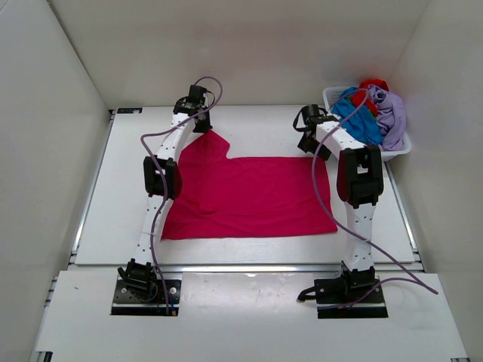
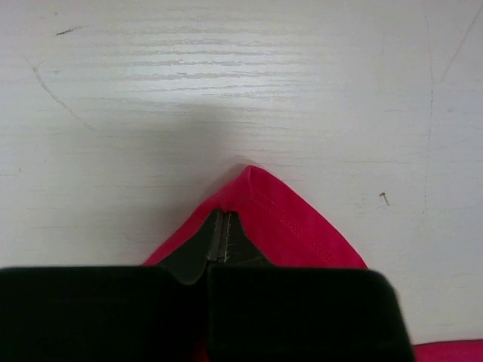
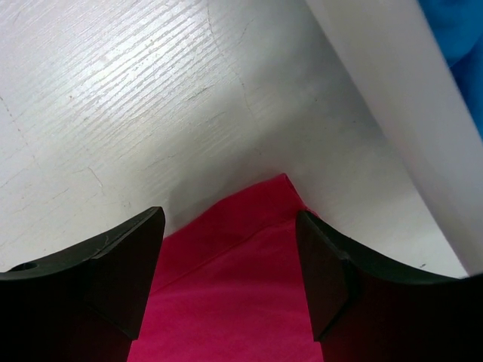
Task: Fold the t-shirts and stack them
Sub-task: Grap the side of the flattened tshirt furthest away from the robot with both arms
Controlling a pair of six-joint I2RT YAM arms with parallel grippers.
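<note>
Pink shirt (image 1: 249, 196) spread on the table (image 1: 121, 188), one corner pinched.

The pink shirt was laid flat in the middle of the table between the two arms, with its far-left sleeve drawn out to a point. That point was clamped in the left claw (image 2: 224, 226), whose jaws were pressed fully together on the cloth (a small peak of fabric was raised around the tips). The right claw (image 3: 229, 226) was held released, jaws wide apart, over the shirt's far-right corner, just beside the wall of the basket (image 1: 332, 94); no cloth was gripped by it. A blue shirt (image 1: 361, 121), a red shirt (image 1: 371, 84) and a lavender shirt (image 1: 391, 117) were heaped unfolded in the basket at the far-right corner of the table.
</note>
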